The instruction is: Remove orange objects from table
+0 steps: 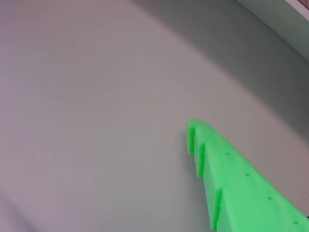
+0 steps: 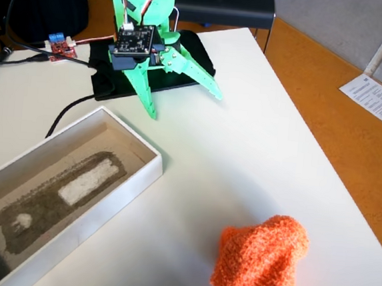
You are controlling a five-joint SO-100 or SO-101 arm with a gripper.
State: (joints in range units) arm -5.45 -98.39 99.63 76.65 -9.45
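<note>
Nearest the camera in the fixed view: the orange knitted lump (image 2: 261,261), soft and rumpled, sitting on the white desk (image 2: 244,148) near its front right corner. Nothing touches it, so not yet removed. It stands free with bare desk all round, so likely reachable from above or from the arm's side.

Left of it, a shallow white box (image 2: 116,200) with grey-brown inside lies at an angle, well apart from the lump. Open top, sits between arm and front edge; probably the drop spot, but that's a guess.

Further back: the green tool (image 2: 184,105), fingers spread wide in a V, tips pointing down toward the desk, holding nothing. It hangs close to the arm's black base plate (image 2: 150,79), far from the lump. Looks like the start of the reach, jaws opened ahead of the approach.

Wrist view shows only one green finger (image 1: 236,183) with its ribbed edge over blank desk; no orange in sight, which fits the tool being aimed away from the lump.

Farthest back: cables and a small red board (image 2: 61,48) on the desk's left.
</note>
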